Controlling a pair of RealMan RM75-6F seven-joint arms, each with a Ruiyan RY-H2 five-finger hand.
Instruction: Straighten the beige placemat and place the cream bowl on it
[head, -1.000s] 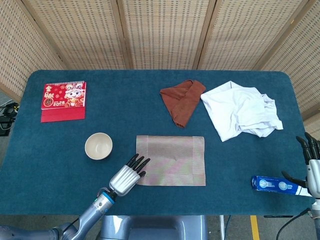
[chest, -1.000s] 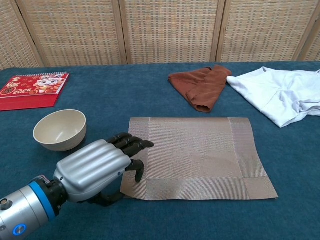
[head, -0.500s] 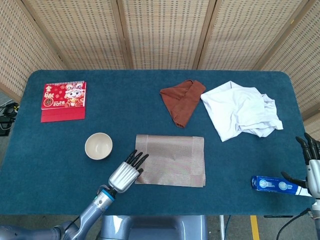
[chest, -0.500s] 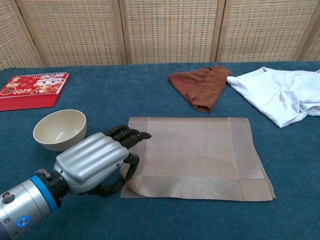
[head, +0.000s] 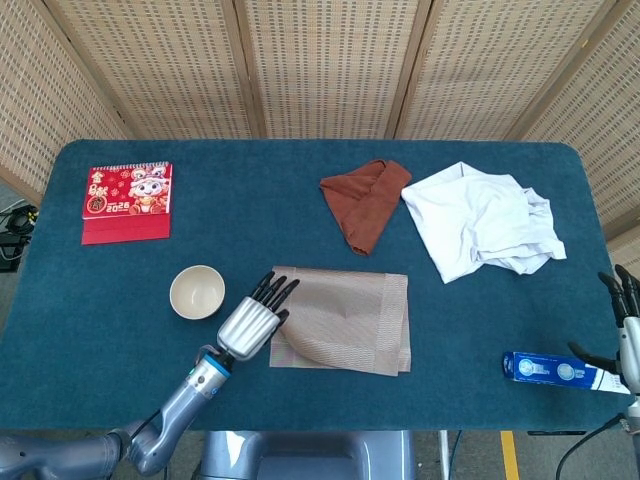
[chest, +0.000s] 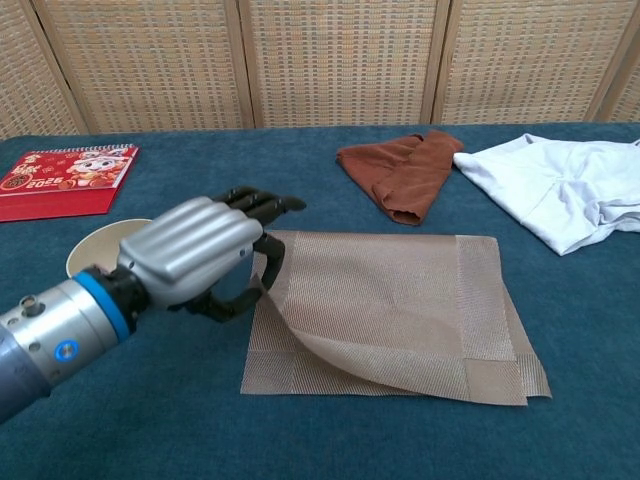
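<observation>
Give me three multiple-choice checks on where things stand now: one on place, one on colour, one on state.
1. The bowl sits where from the placemat?
A. on it
B. left of it
C. behind it

2. The folded cloth beside the white garment is
A. rust brown
B. green
C. yellow

3. The placemat is
A. flat
B. rolled up
C. lifted at one corner by the left hand

Answers: B, the bowl rests on bare table left of it; A, it is rust brown; C, the near-left corner is raised off the lower layer.
</observation>
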